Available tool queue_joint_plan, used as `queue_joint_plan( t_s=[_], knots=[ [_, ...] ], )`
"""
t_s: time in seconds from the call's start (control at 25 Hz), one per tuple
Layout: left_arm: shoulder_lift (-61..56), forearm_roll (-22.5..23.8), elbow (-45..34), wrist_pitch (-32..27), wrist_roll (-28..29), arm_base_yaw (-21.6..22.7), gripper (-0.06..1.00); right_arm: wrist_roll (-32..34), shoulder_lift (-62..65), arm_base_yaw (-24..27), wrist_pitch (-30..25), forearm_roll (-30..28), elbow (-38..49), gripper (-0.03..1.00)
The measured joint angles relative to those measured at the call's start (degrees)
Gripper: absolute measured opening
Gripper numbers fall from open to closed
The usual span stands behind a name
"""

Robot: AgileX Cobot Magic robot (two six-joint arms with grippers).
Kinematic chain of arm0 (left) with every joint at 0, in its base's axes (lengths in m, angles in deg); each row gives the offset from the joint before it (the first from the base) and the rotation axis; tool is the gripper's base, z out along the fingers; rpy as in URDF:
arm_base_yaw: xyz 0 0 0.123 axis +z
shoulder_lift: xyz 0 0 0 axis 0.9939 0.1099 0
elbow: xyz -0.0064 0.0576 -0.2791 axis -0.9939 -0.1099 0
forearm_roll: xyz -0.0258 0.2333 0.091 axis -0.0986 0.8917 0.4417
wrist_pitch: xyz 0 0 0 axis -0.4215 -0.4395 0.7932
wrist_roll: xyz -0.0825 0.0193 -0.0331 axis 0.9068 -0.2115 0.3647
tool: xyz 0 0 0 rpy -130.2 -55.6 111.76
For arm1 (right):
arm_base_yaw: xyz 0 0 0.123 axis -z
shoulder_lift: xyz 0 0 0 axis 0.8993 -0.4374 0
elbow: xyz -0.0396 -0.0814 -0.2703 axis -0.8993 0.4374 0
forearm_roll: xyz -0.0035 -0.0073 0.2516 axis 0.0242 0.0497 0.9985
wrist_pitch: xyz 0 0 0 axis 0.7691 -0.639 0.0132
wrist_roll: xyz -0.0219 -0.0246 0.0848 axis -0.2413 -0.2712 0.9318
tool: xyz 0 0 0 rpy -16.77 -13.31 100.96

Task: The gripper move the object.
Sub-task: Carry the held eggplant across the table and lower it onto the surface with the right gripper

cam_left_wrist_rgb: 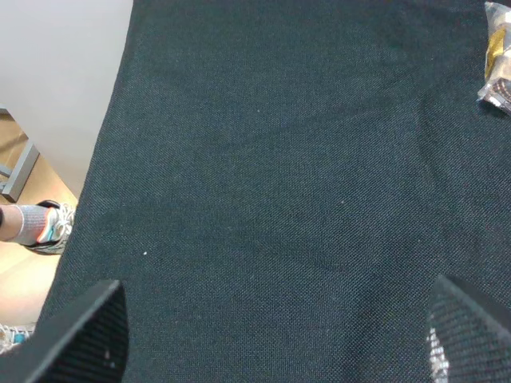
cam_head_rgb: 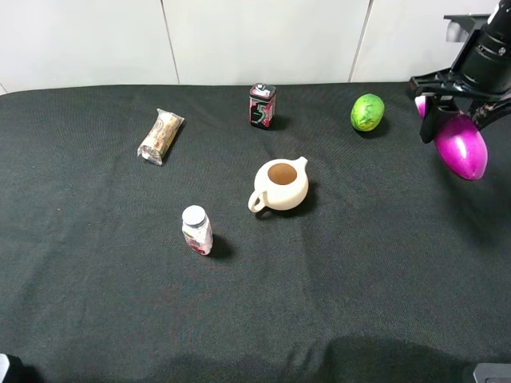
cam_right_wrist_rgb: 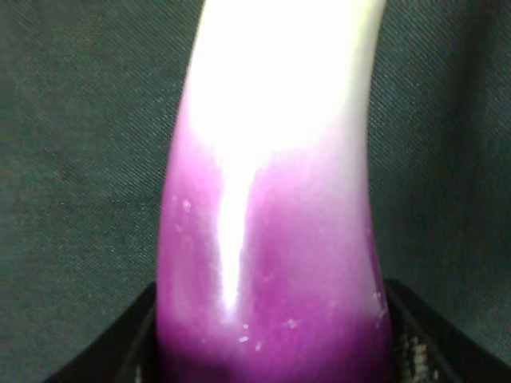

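The object, a glossy magenta-purple eggplant (cam_head_rgb: 462,148), hangs above the black cloth at the far right, its rounded end pointing down toward the front. My right gripper (cam_head_rgb: 455,110) is shut on it from above. The right wrist view is filled by the eggplant (cam_right_wrist_rgb: 271,239), purple near the jaws and white farther out, with my right gripper (cam_right_wrist_rgb: 271,355) clamped on its purple end. Its stem is out of view. My left gripper (cam_left_wrist_rgb: 279,331) is open over bare cloth, its two fingers far apart and holding nothing.
On the black cloth lie a round green fruit (cam_head_rgb: 367,112), a small red-and-black tin (cam_head_rgb: 262,104), a wrapped snack (cam_head_rgb: 160,136), a cream teapot (cam_head_rgb: 281,184) and a small white-capped bottle (cam_head_rgb: 196,229). The snack (cam_left_wrist_rgb: 499,64) also shows in the left wrist view, as does the table's edge (cam_left_wrist_rgb: 112,144).
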Motion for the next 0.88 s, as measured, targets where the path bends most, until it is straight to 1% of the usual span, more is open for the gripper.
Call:
queue_joint_plan(
  t_s=[0.16,0.32,0.52,0.88],
  knots=[
    [0.00,0.00,0.00,0.00,0.00,0.00,0.79,0.00,0.00,-1.26,0.19,0.12,-1.22,0.39],
    [0.00,0.00,0.00,0.00,0.00,0.00,0.79,0.88,0.00,-3.92,1.56,0.16,-2.90,0.39],
    [0.00,0.00,0.00,0.00,0.00,0.00,0.79,1.67,-0.35,-7.09,1.66,0.23,-6.38,0.39],
    [0.00,0.00,0.00,0.00,0.00,0.00,0.79,3.81,-7.43,-13.94,-2.22,0.05,-16.81,0.39]
  ],
)
